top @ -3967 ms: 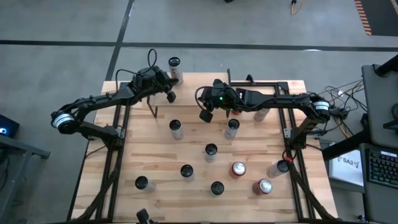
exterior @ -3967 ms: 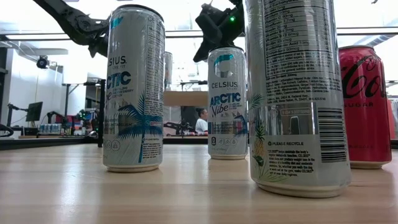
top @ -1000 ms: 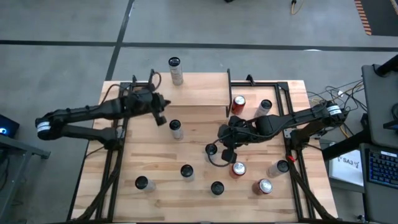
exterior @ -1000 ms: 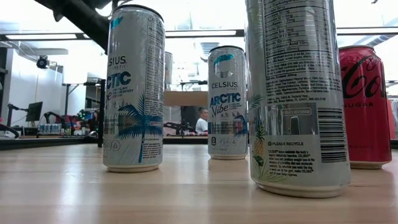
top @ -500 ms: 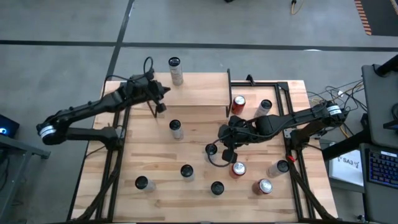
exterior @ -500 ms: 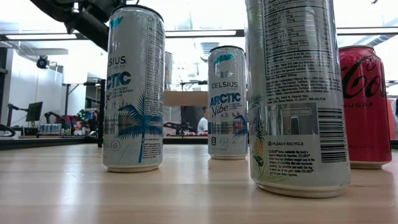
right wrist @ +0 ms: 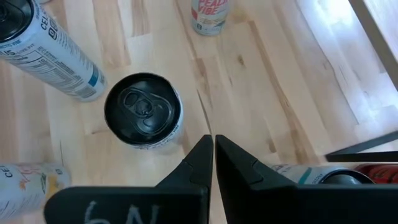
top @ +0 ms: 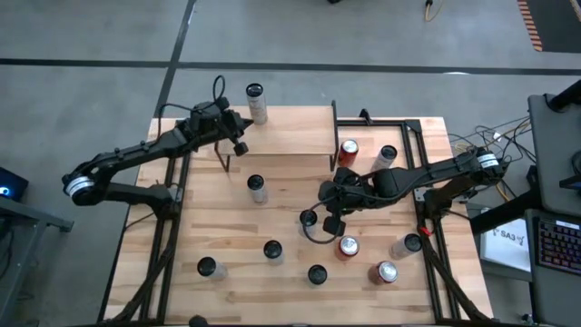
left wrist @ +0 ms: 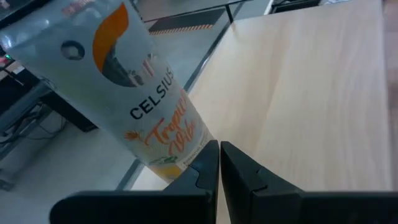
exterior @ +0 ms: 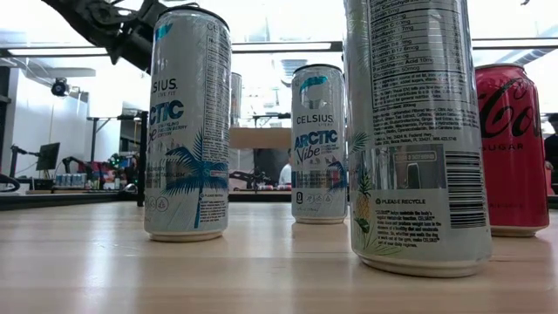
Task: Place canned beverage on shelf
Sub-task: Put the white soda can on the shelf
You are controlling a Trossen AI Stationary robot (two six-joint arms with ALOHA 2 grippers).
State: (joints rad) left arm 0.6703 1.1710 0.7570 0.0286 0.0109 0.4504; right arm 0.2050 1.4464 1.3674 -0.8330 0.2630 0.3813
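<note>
Left wrist view: white-orange Celsius can [left wrist: 134, 106] on shelf [left wrist: 311, 93].

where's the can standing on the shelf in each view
High: can on shelf's far left corner.
Low: likely the sliver behind the left can.
Left wrist: large, just past the shut left gripper.
Right wrist: not in it; right gripper hovers mid-table.
Shared landmark: shelf top.

We see a light plank tabletop [top: 227, 236] on a black frame. At its far edge stands the small riser shelf [top: 290, 132] with a pale rectangular wooden board and thin black legs; one slim white Celsius can [top: 256, 102] stands on the shelf's far left corner. On the tabletop itself stand many slim pale cans [top: 259, 188] and three red cola cans [top: 348, 245].
</note>
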